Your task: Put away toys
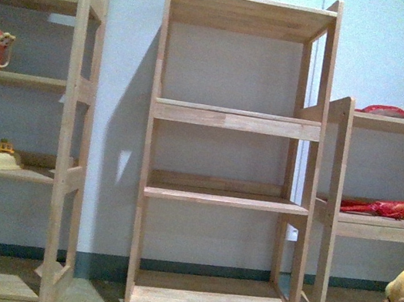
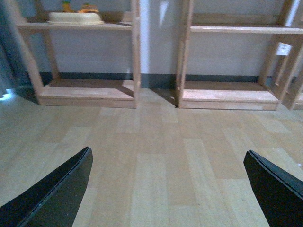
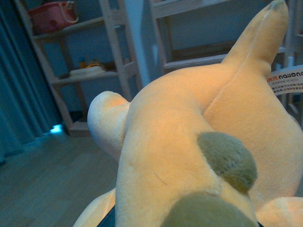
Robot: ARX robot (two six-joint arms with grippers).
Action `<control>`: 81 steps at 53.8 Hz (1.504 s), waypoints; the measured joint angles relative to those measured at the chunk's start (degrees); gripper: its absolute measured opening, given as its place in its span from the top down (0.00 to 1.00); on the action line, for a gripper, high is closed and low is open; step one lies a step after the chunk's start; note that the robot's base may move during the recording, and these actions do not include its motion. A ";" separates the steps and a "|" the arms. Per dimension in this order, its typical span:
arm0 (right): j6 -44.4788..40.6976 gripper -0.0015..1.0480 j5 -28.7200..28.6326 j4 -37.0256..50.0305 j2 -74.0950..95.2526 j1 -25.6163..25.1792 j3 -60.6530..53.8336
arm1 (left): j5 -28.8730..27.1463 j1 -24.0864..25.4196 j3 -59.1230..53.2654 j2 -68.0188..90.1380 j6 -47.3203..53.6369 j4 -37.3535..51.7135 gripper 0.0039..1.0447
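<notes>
Soft orange-yellow brown-patched plush animal (image 3: 180, 142) filling my right wrist view, barely edging front view, right gripper's hold I cannot tell, left gripper (image 2: 168, 151) gaping empty.

- The plush animal (image 3: 180, 142) is showing soft, matt, short-piled cloth.
- The shelf unit (image 1: 235, 118) is showing pale, smooth, bare wood.
- The floor (image 2: 156, 156) is showing faintly shiny wood-grain planks.
- The left hand (image 2: 166, 151) is showing matt black fingers (image 2: 57, 194).
</notes>
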 joint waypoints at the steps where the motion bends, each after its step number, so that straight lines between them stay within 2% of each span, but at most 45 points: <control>1: 0.00 0.83 0.13 0.00 0.00 0.00 0.00 | -0.04 0.00 0.00 0.00 -0.02 0.00 0.05; 81: 0.00 0.83 -0.44 0.00 0.04 0.11 0.00 | -0.31 0.04 0.00 -0.02 -0.02 0.00 0.05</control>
